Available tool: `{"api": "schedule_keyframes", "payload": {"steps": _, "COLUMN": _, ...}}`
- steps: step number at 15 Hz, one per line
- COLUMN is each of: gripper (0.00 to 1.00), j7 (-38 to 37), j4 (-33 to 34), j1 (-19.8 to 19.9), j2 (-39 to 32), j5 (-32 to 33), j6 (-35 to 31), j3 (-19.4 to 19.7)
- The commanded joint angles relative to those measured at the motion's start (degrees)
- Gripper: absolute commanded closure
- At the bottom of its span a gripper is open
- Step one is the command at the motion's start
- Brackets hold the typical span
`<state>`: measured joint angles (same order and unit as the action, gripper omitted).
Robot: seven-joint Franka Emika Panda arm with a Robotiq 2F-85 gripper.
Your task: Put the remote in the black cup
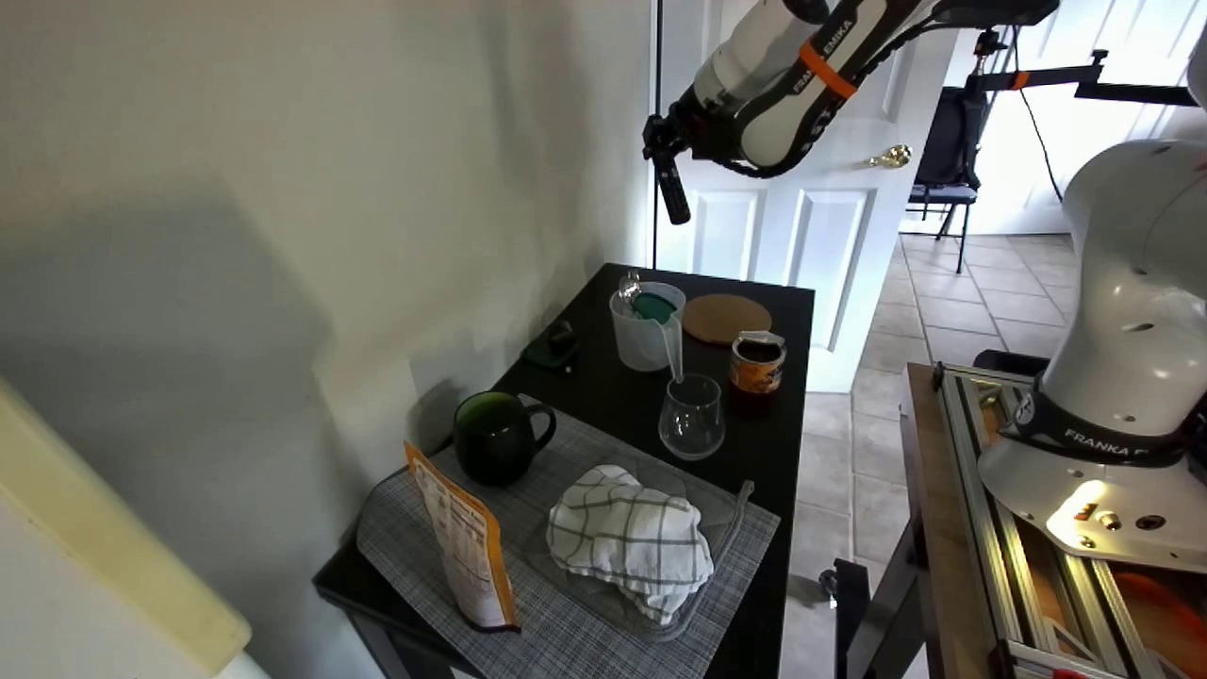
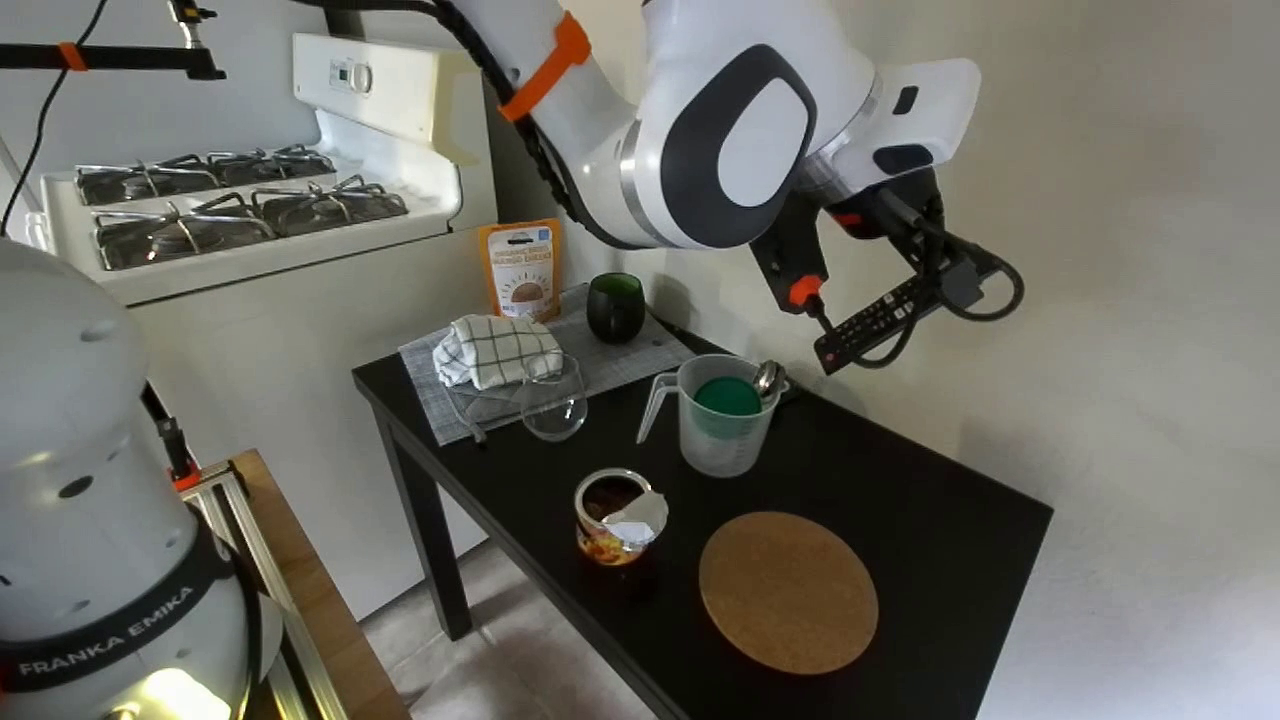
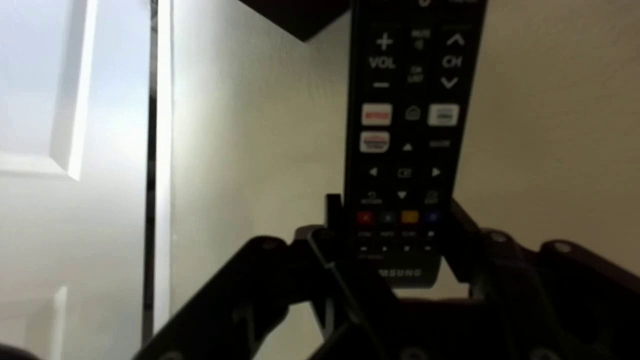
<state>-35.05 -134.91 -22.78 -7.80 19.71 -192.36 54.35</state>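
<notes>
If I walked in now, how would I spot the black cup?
Find the black table by the wall, then the grey mat at one end. The black cup stands there, beside the orange-edged pouch. Unlike the clear glass and pale jug, it's squat and black outside, green inside.

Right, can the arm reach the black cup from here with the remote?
Probably yes: the black cup stands upright with nothing over its mouth, and the gripper holds the remote above the table. The jug stands roughly between, so a high path over it looks safest.
</notes>
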Motion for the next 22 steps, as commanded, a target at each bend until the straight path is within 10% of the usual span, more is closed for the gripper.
{"api": "schedule_keyframes", "payload": {"steps": 1, "gripper": 0.77, "j7": 5.52, "j4": -1.66, "j1": -11.94, "j2": -5.57, "j5": -3.5, "j6": -11.92, "j3": 7.77}}
{"api": "schedule_keyframes", "payload": {"steps": 9, "gripper": 0.77, "j7": 16.21, "j4": -14.53, "j1": -30.05, "j2": 4.66, "j5": -0.8, "j6": -22.62, "j3": 5.98}}
{"api": "schedule_keyframes", "payload": {"steps": 10, "gripper": 0.77, "j7": 21.29, "j4": -15.45, "j1": -23.14, "j2": 7.81, "j5": -4.2, "j6": -21.8, "j3": -4.93}}
{"api": "schedule_keyframes", "payload": {"steps": 11, "gripper": 0.77, "j7": 16.22, "j4": -15.07, "j1": -31.08, "j2": 5.58, "j5": 0.22, "j6": -21.9, "j3": 1.37}}
{"api": "schedule_keyframes", "payload": {"steps": 20, "gripper": 0.77, "j7": 12.7, "j4": -12.98, "j1": -32.76, "j2": 2.98, "j5": 10.13, "j6": -20.96, "j3": -7.85}}
{"api": "schedule_keyframes", "payload": {"steps": 21, "gripper": 0.52, "j7": 12.56, "j4": -12.68, "j1": -32.77, "j2": 2.44, "j5": 10.24, "j6": -20.95, "j3": -7.96}}
{"api": "schedule_keyframes", "payload": {"steps": 22, "gripper": 0.52, "j7": 12.63, "j4": -12.67, "j1": -32.77, "j2": 2.32, "j5": 10.2, "j6": -20.95, "j3": -7.96}}
